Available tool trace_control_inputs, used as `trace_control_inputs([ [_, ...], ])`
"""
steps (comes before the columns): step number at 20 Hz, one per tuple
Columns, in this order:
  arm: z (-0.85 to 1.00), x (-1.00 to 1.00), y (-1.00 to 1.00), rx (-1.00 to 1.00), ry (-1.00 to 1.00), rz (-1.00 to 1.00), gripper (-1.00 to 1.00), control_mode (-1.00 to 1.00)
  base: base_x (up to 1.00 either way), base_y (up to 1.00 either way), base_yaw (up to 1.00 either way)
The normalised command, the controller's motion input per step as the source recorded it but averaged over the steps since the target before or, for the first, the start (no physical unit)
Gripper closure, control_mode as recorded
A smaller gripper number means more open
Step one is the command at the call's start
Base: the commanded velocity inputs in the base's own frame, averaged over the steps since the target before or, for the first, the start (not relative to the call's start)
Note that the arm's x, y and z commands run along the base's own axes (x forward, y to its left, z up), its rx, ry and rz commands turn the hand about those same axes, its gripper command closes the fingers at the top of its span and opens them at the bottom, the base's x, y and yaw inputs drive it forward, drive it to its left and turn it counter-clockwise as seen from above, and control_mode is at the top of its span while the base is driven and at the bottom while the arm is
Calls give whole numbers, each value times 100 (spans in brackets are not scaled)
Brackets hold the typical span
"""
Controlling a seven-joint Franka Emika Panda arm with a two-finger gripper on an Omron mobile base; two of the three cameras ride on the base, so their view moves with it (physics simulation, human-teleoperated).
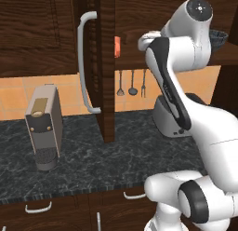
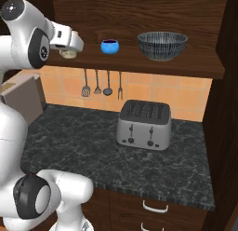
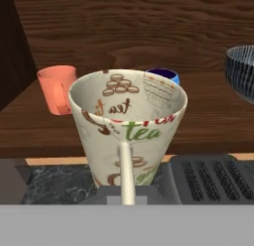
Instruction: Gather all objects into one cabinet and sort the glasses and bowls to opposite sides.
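A: Tool (image 3: 127,198) is clamped on the cream cup's (image 3: 128,126) handle, both fingers outside the wall, holding it just short of the cabinet (image 1: 106,62) shelf edge.

B: What could go wrong?

A: Judging by that thin pinch, the cup could tilt or clip the shelf lip. The grey bowl (image 2: 162,44) sits far right, the blue bowl (image 2: 109,46) mid-shelf, the orange tumbler (image 3: 57,89) left, close enough to get knocked.

B: And the arm?

A: Raised high, elbow bent, hand reaching level toward the shelf.
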Motion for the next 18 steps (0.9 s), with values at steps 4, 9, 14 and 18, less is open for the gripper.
trace_control_inputs([
  [4, -20, 41, 0, 0, 0, 0, 100, -100, 0, 0, 0],
  [9, -42, 29, 0, 0, 0, 0, 100, -100, 0, 0, 0],
  [14, -8, 41, 0, 0, 0, 0, 100, -100, 0, 0, 0],
  [18, 0, 59, 0, 0, 0, 0, 100, -100, 0, 0, 0],
])
